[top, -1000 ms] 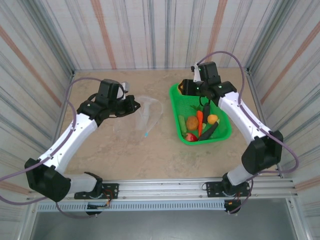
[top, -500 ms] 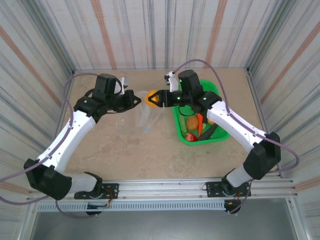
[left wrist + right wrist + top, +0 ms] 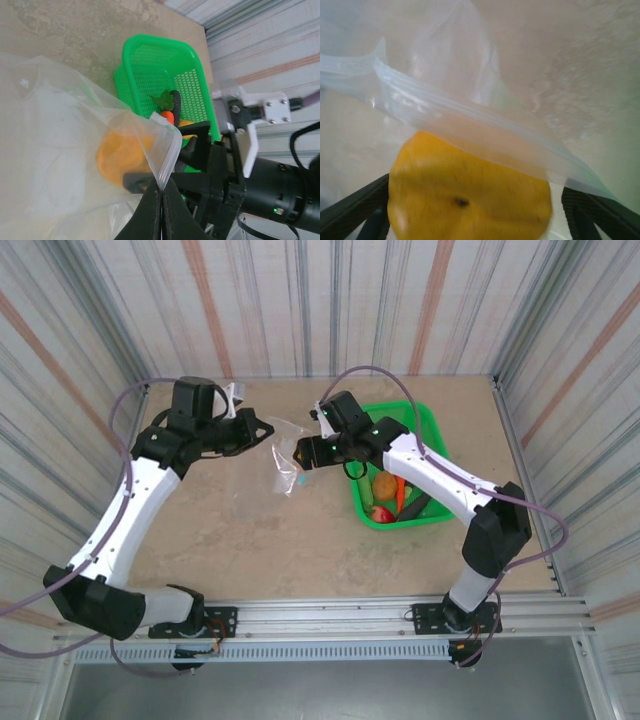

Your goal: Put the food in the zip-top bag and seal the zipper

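My left gripper (image 3: pixel 262 428) is shut on the rim of the clear zip-top bag (image 3: pixel 285 455) and holds its mouth up; in the left wrist view the shut fingers (image 3: pixel 162 192) pinch the folded edge. My right gripper (image 3: pixel 303 452) is opening around the orange (image 3: pixel 470 200) at the bag's mouth. The orange (image 3: pixel 125 155) shows through the plastic. The pale zipper (image 3: pixel 470 125) runs across just above the orange. The potato (image 3: pixel 384 485), carrot (image 3: pixel 400 490), red fruit (image 3: pixel 380 513) and eggplant (image 3: pixel 418 505) lie in the basket.
The green mesh basket (image 3: pixel 408 416) stands right of the bag, under the right forearm, and its wall (image 3: pixel 165 75) lies beyond the bag. Striped walls close in the table on three sides. Bare tabletop (image 3: pixel 250 540) lies in front of the bag.
The right gripper has carried the orange left from over the basket to the bag's mouth. The left gripper has drawn the bag's rim up.
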`<state>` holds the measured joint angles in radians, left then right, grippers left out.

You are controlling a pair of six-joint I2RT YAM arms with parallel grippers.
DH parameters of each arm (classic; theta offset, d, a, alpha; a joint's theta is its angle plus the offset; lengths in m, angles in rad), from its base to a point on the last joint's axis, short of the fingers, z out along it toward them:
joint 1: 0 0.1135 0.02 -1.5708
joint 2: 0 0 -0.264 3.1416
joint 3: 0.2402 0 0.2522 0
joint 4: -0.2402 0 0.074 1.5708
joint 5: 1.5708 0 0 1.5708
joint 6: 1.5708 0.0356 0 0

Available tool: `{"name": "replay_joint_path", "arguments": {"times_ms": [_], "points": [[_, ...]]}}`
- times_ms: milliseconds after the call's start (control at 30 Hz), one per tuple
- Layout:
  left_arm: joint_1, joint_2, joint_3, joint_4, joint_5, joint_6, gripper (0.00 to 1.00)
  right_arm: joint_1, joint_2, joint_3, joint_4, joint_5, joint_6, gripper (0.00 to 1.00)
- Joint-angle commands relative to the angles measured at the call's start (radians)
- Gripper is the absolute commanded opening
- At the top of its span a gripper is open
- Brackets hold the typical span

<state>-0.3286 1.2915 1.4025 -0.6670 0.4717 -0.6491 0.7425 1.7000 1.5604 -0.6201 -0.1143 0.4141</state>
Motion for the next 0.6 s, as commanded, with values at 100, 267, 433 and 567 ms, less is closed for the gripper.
{"name": "replay_joint_path", "arguments": {"times_ms": [100,267,433,567], "points": [[0.025,-0.015,0.028,-0.023,0.038,0.015,0.00,0.008,0.018,0.122,-0.166,0.058,-0.136,1.00],[0.023,0.002,0.021,-0.021,0.072,-0.011,0.00,-0.009,-0.002,0.208,-0.172,-0.093,-0.143,0.97],[0.024,0.011,0.011,-0.042,0.052,-0.026,0.00,-0.075,-0.068,0.175,-0.076,-0.305,-0.075,0.82],[0.025,0.016,-0.042,0.003,0.074,-0.070,0.00,-0.132,-0.145,0.104,0.001,-0.373,-0.005,0.74]]}}
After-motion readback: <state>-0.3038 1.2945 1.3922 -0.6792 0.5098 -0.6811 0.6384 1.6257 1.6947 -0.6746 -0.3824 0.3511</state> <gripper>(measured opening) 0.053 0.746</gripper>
